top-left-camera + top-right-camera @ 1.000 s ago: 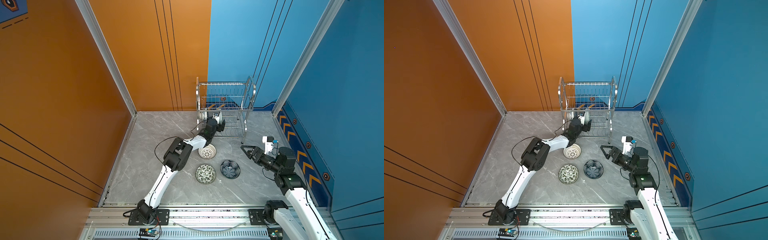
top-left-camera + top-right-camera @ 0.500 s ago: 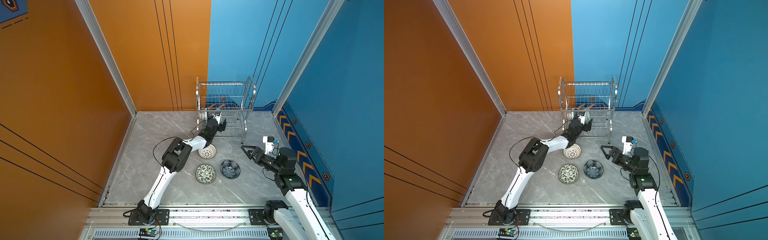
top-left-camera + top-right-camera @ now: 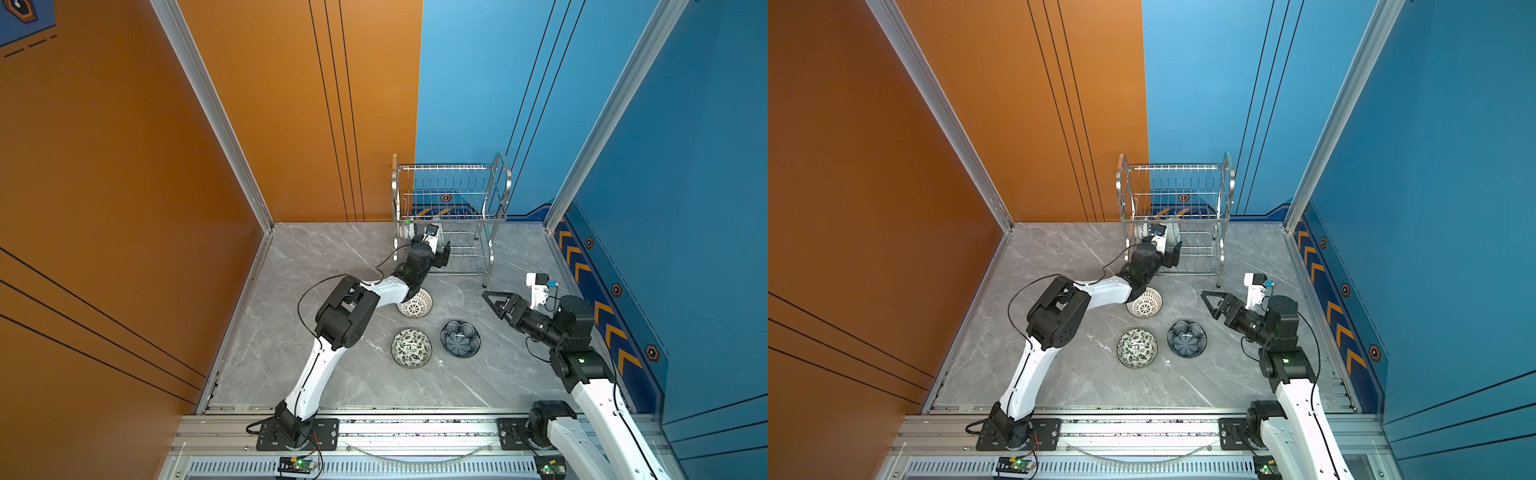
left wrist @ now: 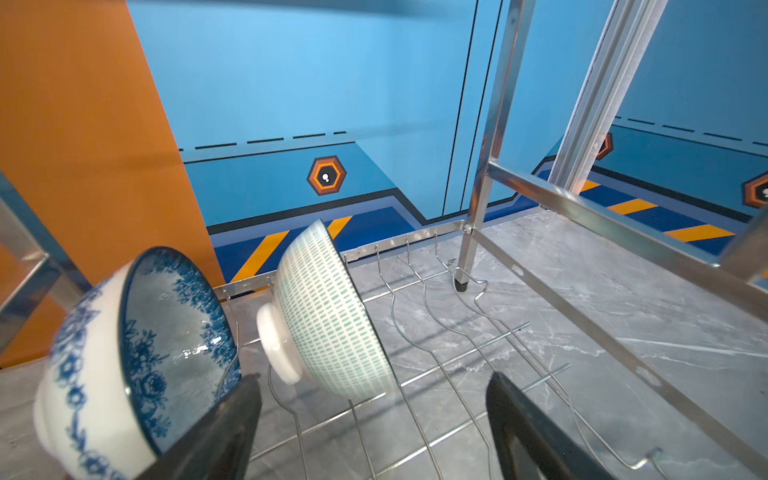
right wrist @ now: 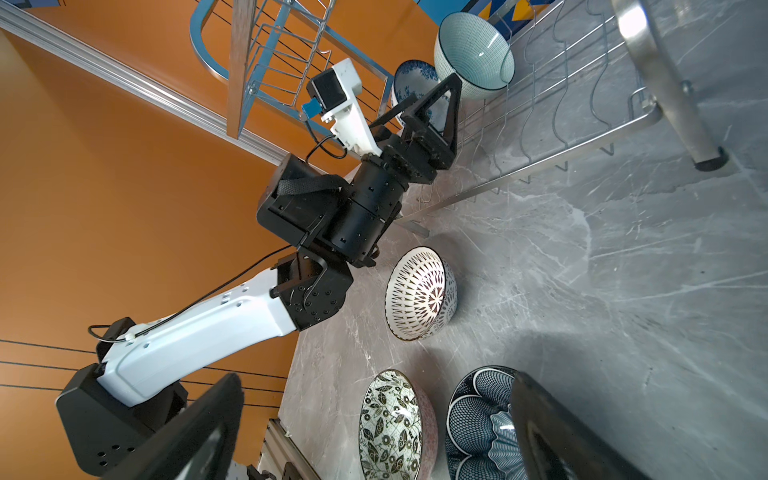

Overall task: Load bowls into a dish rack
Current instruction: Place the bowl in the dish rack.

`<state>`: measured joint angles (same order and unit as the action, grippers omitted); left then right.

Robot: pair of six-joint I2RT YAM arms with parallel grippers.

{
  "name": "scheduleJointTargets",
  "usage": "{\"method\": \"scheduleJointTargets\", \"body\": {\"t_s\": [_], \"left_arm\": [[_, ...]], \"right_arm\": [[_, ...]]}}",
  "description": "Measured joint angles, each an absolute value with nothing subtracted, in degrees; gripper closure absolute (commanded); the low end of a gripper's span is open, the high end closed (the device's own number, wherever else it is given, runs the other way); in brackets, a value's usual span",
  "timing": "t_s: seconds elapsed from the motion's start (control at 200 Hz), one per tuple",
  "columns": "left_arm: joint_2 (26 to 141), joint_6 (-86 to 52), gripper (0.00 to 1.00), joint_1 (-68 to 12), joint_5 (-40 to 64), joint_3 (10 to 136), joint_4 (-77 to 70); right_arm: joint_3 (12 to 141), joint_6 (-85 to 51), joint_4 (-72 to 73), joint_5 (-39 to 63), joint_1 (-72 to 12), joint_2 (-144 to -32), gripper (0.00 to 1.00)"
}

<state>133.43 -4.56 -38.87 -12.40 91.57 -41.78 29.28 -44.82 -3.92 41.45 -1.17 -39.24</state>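
Left gripper [image 4: 372, 384]: jaws apart, nothing between the pads, low at the front of the dish rack [image 3: 446, 167], aimed into its lower tier [image 4: 374, 249]. Just past the fingertips the mint green bowl [image 4: 328, 316] stands on edge in the wire slots with its foot turned left. No finger seems to touch it, so I read it as placed and let go. Left of it, in the next slots, the blue-floral bowl [image 4: 137, 353] also stands on edge with its opening facing the mint one. One black finger overlaps its rim in the wrist view; contact there I cannot tell. Both sit at the left end of the tier, likely so the slots to the right stay free for the rest. On edge is how the wires keep them from rolling. Upper tier: no bowls. Nearer, on the grey marble table [image 3: 353, 257], three bowls rest open side up. The white lattice bowl [image 3: 414, 303] sits partly under the left forearm. The leaf-patterned bowl [image 3: 411, 348] and the navy petal bowl [image 3: 460, 338] are just beside each other, nearer again. Right gripper [image 3: 494, 301]: jaws wide, empty, above the table right of the navy bowl and near the rack's front right leg. It looks parked clear of the left arm. Two of five loaded.
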Motion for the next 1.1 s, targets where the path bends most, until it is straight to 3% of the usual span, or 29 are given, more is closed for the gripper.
{"method": "scheduleJointTargets", "body": {"t_s": [0.44, 0.466, 0.711, 1.101], "left_arm": [[125.69, -8.75, 0.15, -41.60, -12.45, 80.79, -45.60], [125.10, -8.99, 0.10, -41.76, -12.47, 79.90, -45.74], [117.89, -10.59, 0.09, -45.65, -14.20, 69.89, -47.27], [93.10, -11.99, 0.03, -49.95, -17.76, 44.47, -49.56]], "right_arm": [[28.82, -44.82, -3.88, 41.85, -1.17, -38.17, 0.00], [28.62, -44.86, -3.81, 41.82, -1.17, -38.13, 0.00], [25.19, -47.03, -0.84, 40.88, -1.15, -39.07, 0.00], [25.10, -44.80, -4.08, 36.67, -2.94, -36.16, 0.00]]}}
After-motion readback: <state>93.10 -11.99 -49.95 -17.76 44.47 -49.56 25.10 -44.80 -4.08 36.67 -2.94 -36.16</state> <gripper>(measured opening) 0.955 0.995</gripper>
